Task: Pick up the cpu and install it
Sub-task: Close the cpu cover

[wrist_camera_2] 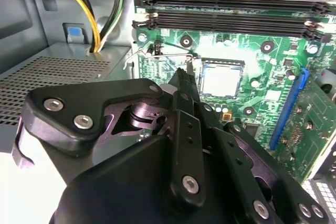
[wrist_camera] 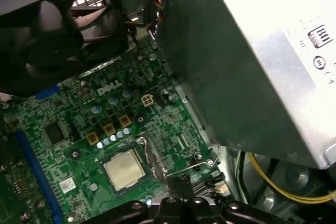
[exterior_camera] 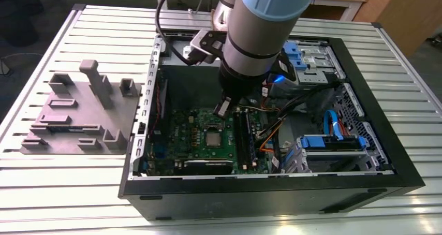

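The cpu [wrist_camera: 124, 169] lies flat, metal top up, in the motherboard [wrist_camera: 79, 124] socket; the hand is shut and empty.

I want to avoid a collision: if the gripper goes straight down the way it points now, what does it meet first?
Probably the thin metal socket lever beside the square silvery cpu on the green motherboard; the black gripper hangs just above it, though depth is unclear.

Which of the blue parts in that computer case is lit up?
The small blue light beside the arm glows. The blue drive brackets and blue cable are plain plastic.
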Available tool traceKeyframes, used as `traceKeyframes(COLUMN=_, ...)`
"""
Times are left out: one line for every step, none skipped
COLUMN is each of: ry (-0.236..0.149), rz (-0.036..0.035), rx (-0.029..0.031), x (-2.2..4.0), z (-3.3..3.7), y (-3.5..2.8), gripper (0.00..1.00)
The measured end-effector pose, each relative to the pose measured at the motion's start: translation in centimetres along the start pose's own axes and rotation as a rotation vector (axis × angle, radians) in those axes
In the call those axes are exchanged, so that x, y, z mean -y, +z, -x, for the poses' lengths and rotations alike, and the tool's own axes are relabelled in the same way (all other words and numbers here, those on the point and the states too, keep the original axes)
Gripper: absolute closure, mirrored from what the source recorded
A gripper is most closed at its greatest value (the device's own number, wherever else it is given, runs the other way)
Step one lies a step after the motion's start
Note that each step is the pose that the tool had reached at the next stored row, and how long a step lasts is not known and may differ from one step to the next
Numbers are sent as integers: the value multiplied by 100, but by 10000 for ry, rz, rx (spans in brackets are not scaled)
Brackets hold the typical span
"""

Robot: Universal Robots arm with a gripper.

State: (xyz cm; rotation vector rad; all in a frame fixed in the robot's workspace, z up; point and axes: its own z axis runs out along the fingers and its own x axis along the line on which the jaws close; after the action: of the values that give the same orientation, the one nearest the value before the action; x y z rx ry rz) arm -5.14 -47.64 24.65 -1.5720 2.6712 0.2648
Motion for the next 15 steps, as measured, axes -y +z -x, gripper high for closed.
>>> traceKeyframes(ry=-2, rz=1, rx=0, x=3, z=-6, y=1, gripper=90)
traceKeyframes(ry=-4, rz=1, rx=-1, x=5, z=-10, y=1, gripper=90)
traceKeyframes(ry=-5, rz=1, rx=0, x=6, z=-13, y=3, gripper=90)
traceKeyframes(ry=-6, rz=1, rx=-1, x=7, z=-15, y=4, gripper=90)
traceKeyframes(ry=-8, rz=-1, rx=-4, x=8, z=-19, y=3, gripper=90)
traceKeyframes(ry=-8, rz=-3, rx=-9, x=11, z=-25, y=3, gripper=90)
traceKeyframes(ry=-7, rz=-5, rx=-13, x=14, z=-32, y=4, gripper=90)
traceKeyframes(ry=-6, rz=-9, rx=-20, x=16, z=-38, y=3, gripper=90)
traceKeyframes(ry=-5, rz=-13, rx=-27, x=18, z=-43, y=3, gripper=90)
traceKeyframes(ry=-4, rz=-17, rx=-34, x=20, z=-48, y=3, gripper=90)
traceKeyframes(ry=-4, rz=-22, rx=-41, x=20, z=-52, y=4, gripper=90)
traceKeyframes(ry=-4, rz=-27, rx=-51, x=18, z=-57, y=6, gripper=90)
traceKeyframes(ry=-6, rz=-33, rx=-62, x=12, z=-64, y=9, gripper=90)
traceKeyframes(ry=-8, rz=-40, rx=-75, x=-1, z=-76, y=11, gripper=90)
traceKeyframes(ry=-11, rz=-46, rx=-84, x=-18, z=-90, y=13, gripper=90)
